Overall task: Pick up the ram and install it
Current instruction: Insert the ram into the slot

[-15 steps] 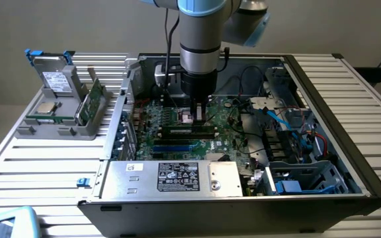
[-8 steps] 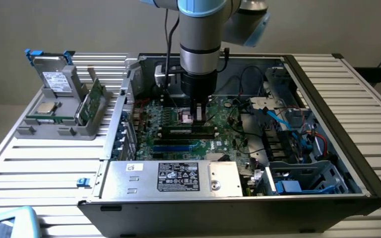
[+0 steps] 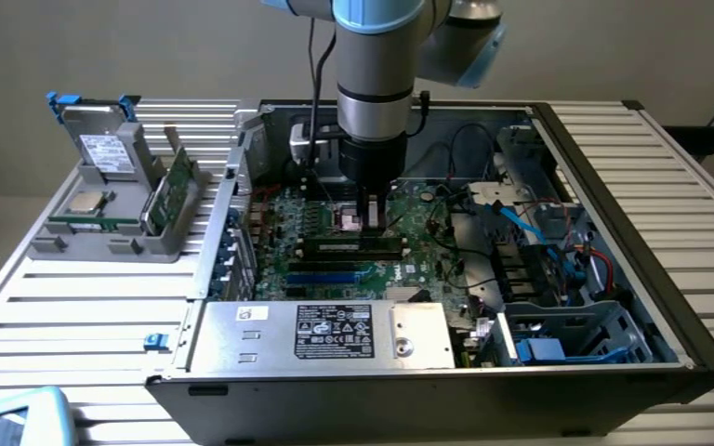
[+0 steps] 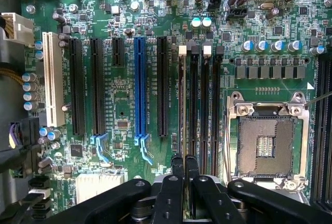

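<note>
Slatted table (image 3: 72,307) carries open computer case (image 3: 456,409), motherboard (image 4: 124,99) exposed; gripper (image 4: 184,159) low over black memory slots (image 4: 206,105), fingers drawn almost together, pinching ram (image 4: 182,105), edge-on, upright in a white-latched slot

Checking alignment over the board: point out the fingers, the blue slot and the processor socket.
fingers (image 4: 178,172), wrist view, on one finger's black tip.
blue slot (image 4: 140,86), wrist view, middle of its length.
processor socket (image 4: 270,146), wrist view, centre of its open contact field.
</note>
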